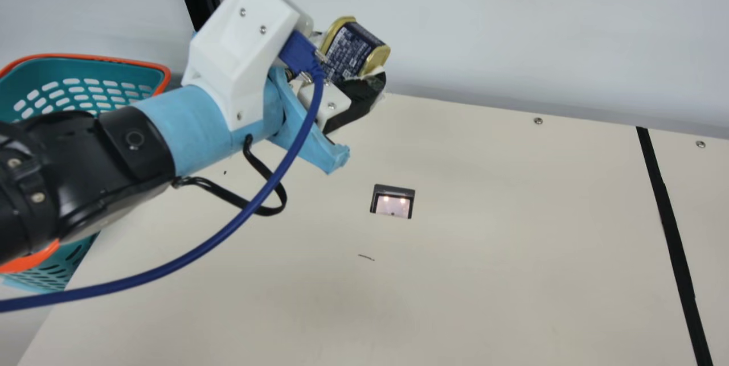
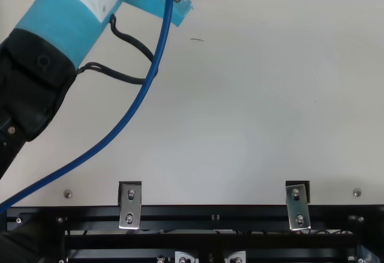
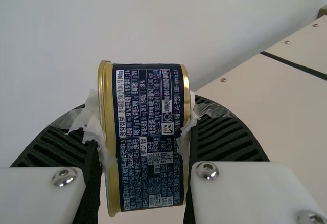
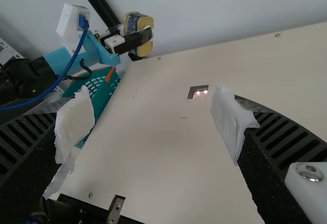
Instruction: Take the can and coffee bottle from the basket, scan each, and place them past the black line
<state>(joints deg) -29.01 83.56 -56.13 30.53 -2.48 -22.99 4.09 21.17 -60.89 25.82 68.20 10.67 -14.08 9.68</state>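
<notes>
My left gripper (image 1: pixel 356 73) is raised above the table's far left part in the main view, shut on the dark blue can (image 1: pixel 353 50) with gold rims. In the left wrist view the can (image 3: pixel 148 137) is squeezed between both ribbed fingers of the left gripper (image 3: pixel 145 147), its printed side facing the camera. The right wrist view has my right gripper (image 4: pixel 153 127) wide apart with nothing between its fingers. A teal basket (image 1: pixel 102 78) with an orange rim stands at the left, partly behind the left arm. The coffee bottle cannot be made out.
The lit scanner window (image 1: pixel 393 202) is set into the table (image 1: pixel 484 275), right of and nearer than the left gripper. The black line (image 1: pixel 669 223) runs along the table's right part. A blue cable (image 1: pixel 228 229) hangs from the left arm over the table.
</notes>
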